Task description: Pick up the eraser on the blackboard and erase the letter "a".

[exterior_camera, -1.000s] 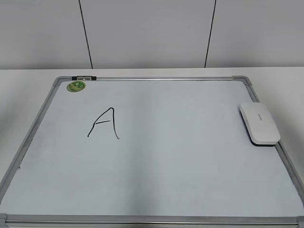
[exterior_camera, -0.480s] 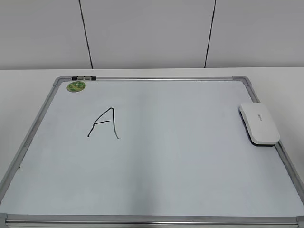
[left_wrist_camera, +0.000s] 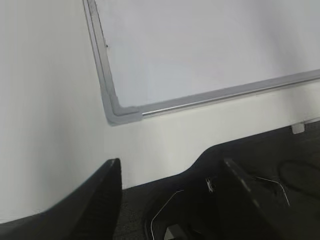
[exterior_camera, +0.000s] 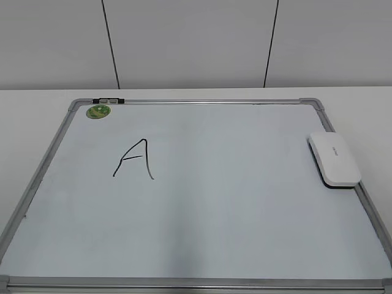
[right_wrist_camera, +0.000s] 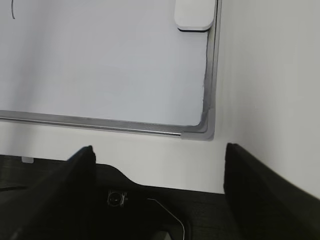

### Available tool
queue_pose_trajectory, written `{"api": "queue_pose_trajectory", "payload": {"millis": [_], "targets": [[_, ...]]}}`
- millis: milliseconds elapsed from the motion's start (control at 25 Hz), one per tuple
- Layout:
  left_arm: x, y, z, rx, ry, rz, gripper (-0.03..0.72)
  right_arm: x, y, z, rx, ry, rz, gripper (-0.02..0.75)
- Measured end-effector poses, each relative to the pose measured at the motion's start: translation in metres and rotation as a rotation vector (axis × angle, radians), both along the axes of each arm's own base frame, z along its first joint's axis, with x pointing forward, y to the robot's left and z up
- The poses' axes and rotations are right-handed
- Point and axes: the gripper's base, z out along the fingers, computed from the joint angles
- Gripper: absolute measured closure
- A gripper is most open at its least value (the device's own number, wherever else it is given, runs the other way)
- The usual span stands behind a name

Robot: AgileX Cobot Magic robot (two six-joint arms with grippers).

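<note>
The eraser (exterior_camera: pixel 334 159), a flat white block with a dark underside, lies on the right edge of the blackboard (exterior_camera: pixel 233 208), a white board in a silver-grey frame. A black handwritten capital "A" with a crossbar (exterior_camera: pixel 135 159) is on the board's left half. No small lowercase "a" shows. Neither gripper is in the exterior view. My left gripper (left_wrist_camera: pixel 170 167) is open and empty, over the table below the board's near-left corner (left_wrist_camera: pixel 120 114). My right gripper (right_wrist_camera: pixel 159 152) is open and empty, below the near-right corner (right_wrist_camera: pixel 202 131), with the eraser (right_wrist_camera: pixel 194 12) far ahead.
A round green sticker (exterior_camera: pixel 98 111) sits at the board's far-left corner. A small black and silver piece (exterior_camera: pixel 108 100) is on the far frame. The white table (exterior_camera: pixel 367 110) surrounds the board. A grey panelled wall (exterior_camera: pixel 196 43) stands behind.
</note>
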Motion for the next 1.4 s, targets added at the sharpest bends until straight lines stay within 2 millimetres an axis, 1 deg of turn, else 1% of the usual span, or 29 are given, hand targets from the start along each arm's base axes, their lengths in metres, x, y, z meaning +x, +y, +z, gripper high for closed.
{"api": "queue_pose_trajectory", "payload": {"millis": [120, 280, 400, 480, 640, 680, 920, 1400], "targets": [[-0.006, 0.001, -0.015, 0.006, -0.007, 0.006, 0.246, -0.016, -0.003, -0.013, -0.033, -0.027, -0.004, 0.148], [-0.008, 0.003, -0.02, 0.017, -0.054, 0.02, 0.246, -0.036, -0.011, -0.027, -0.119, -0.085, -0.027, 0.15], [-0.006, 0.006, -0.023, 0.049, -0.073, 0.035, 0.246, -0.044, -0.016, -0.038, -0.167, -0.097, -0.044, 0.15], [-0.005, 0.007, -0.022, 0.067, -0.089, 0.043, 0.246, -0.045, -0.017, -0.047, -0.177, -0.081, -0.046, 0.15], [-0.002, 0.01, -0.026, 0.102, -0.101, 0.056, 0.246, -0.039, -0.016, -0.069, -0.177, -0.026, -0.04, 0.15], [-0.002, 0.011, -0.027, 0.106, -0.102, 0.057, 0.246, -0.038, -0.016, -0.072, -0.179, -0.022, -0.037, 0.15], [-0.001, 0.011, -0.028, 0.107, -0.113, 0.06, 0.246, -0.032, -0.014, -0.078, -0.156, -0.064, -0.034, 0.15], [0.0, 0.011, -0.027, 0.107, -0.115, 0.061, 0.246, -0.031, -0.013, -0.077, -0.148, -0.076, -0.033, 0.15]]}}
